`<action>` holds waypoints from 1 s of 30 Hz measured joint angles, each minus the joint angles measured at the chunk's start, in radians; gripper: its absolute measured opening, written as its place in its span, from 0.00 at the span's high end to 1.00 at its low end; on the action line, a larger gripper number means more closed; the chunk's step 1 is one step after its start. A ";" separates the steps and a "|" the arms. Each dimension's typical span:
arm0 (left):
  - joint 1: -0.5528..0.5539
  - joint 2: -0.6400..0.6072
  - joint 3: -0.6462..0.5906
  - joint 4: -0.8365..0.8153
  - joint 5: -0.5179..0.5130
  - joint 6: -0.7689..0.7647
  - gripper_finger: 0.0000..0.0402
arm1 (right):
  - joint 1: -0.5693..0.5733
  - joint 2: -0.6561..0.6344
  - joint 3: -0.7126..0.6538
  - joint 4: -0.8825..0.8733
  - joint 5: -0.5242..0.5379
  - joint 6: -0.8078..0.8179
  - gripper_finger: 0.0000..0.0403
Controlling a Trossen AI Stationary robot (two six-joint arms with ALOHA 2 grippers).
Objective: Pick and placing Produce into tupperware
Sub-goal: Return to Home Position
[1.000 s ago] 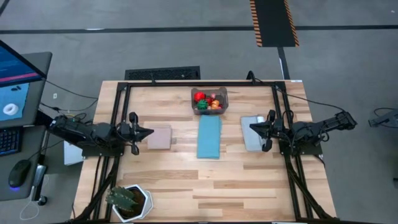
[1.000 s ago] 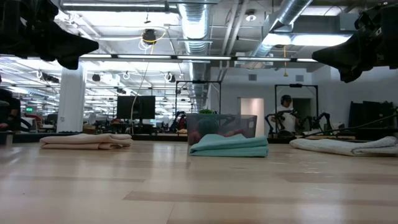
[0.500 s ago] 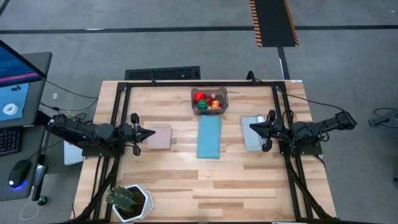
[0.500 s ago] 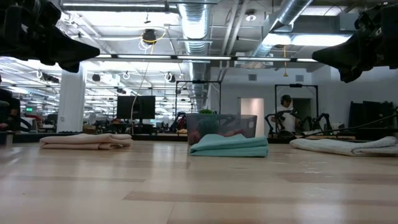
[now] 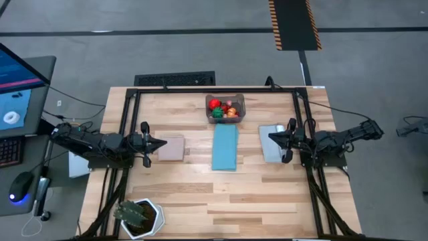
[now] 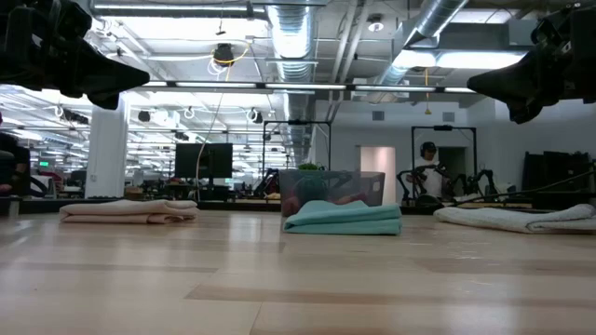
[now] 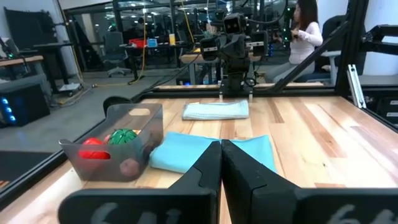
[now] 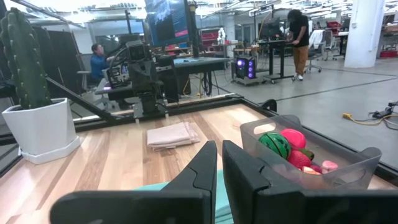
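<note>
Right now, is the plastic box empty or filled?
Filled, at least partly: toy fruits, red, green and orange, lie inside the box in the high view and both wrist views.

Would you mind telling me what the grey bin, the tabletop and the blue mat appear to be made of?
The grey bin looks like smooth translucent plastic: the produce shows through its wall. The tabletop looks like pale wood planks with visible grain. The blue mat seems folded cloth, its edges soft.
</note>
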 joint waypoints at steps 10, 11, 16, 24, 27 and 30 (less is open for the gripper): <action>0.000 0.000 0.000 0.000 0.000 0.004 1.00 | 0.000 0.000 0.000 0.000 0.000 0.000 0.88; 0.000 0.000 0.000 0.000 0.000 0.001 1.00 | 0.000 0.000 0.000 0.000 0.000 0.000 0.88; 0.000 0.000 0.000 0.000 0.000 0.016 1.00 | 0.000 0.000 0.000 0.000 0.000 0.000 0.88; 0.000 0.000 0.000 -0.001 0.000 0.009 1.00 | 0.000 0.000 0.000 0.000 0.000 0.000 0.88; 0.000 0.000 0.000 -0.001 0.000 0.013 1.00 | 0.000 0.000 0.000 0.000 0.000 0.000 0.88; 0.000 0.000 0.000 -0.001 0.000 0.001 1.00 | 0.000 0.000 0.000 0.000 0.000 0.000 0.88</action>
